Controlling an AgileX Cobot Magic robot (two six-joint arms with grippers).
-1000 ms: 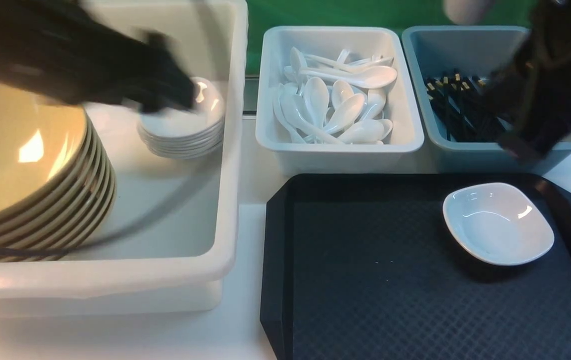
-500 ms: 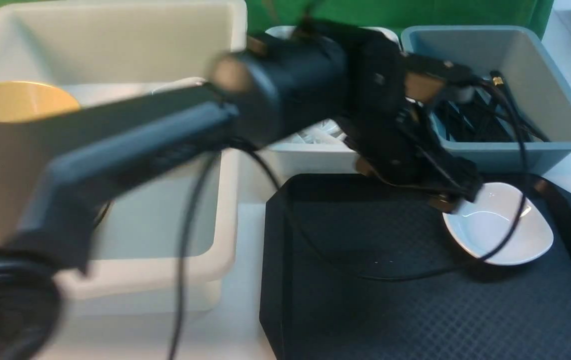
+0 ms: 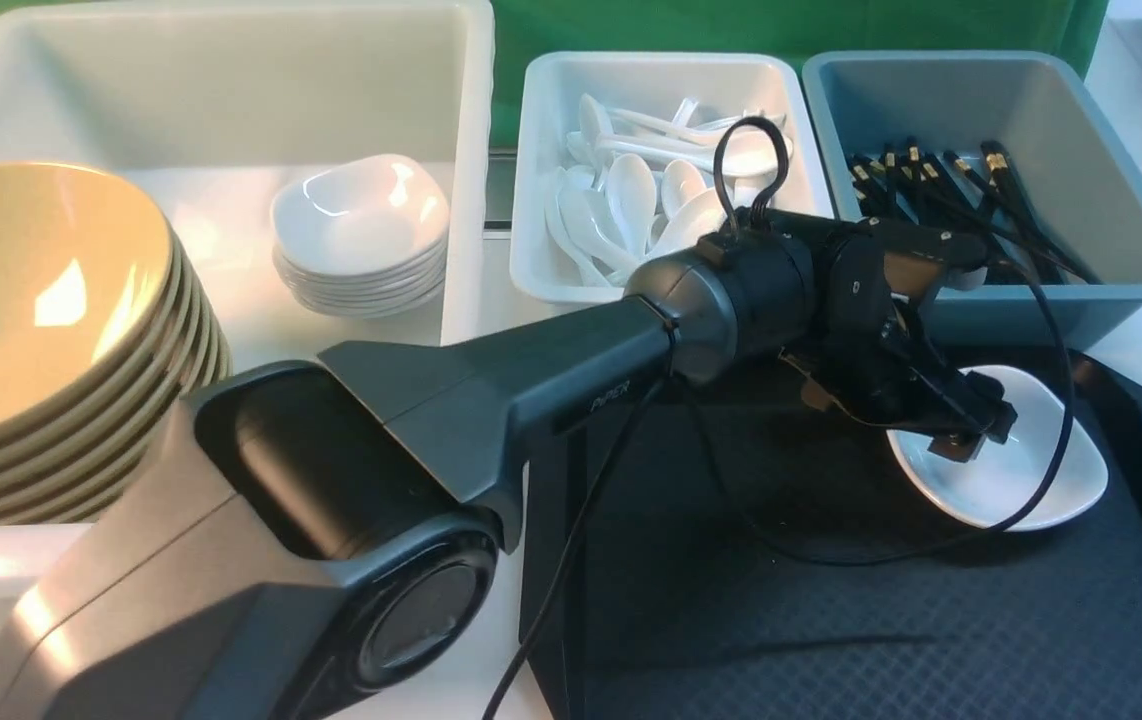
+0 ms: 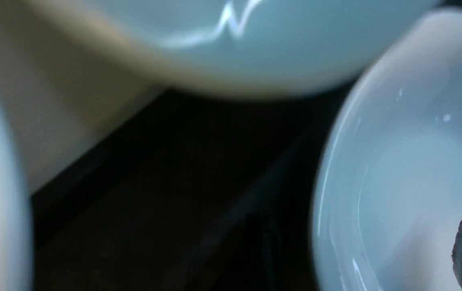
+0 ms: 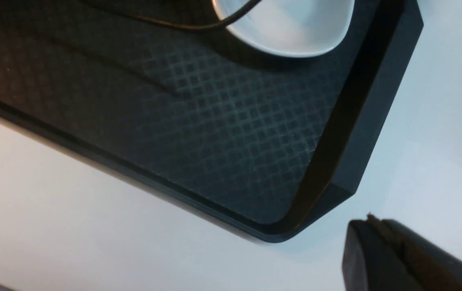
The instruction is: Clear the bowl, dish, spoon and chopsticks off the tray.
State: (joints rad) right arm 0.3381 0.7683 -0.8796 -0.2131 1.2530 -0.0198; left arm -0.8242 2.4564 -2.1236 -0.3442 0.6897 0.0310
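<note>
At centre right of the front view, the left gripper (image 3: 971, 425) hangs with jaws spread wide at the left rim of the dish (image 3: 1031, 485), which rests in the tray's (image 3: 831, 620) upper right, while the right gripper (image 5: 366, 244), off the tray's corner, is closed and empty.

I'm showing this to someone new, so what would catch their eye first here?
The big dark left arm dominates the front view, stretching from the near left corner across to the black tray, where the left gripper sits over the edge of the small white dish. Next comes the stack of tan bowls in the big white tub on the left.
</note>
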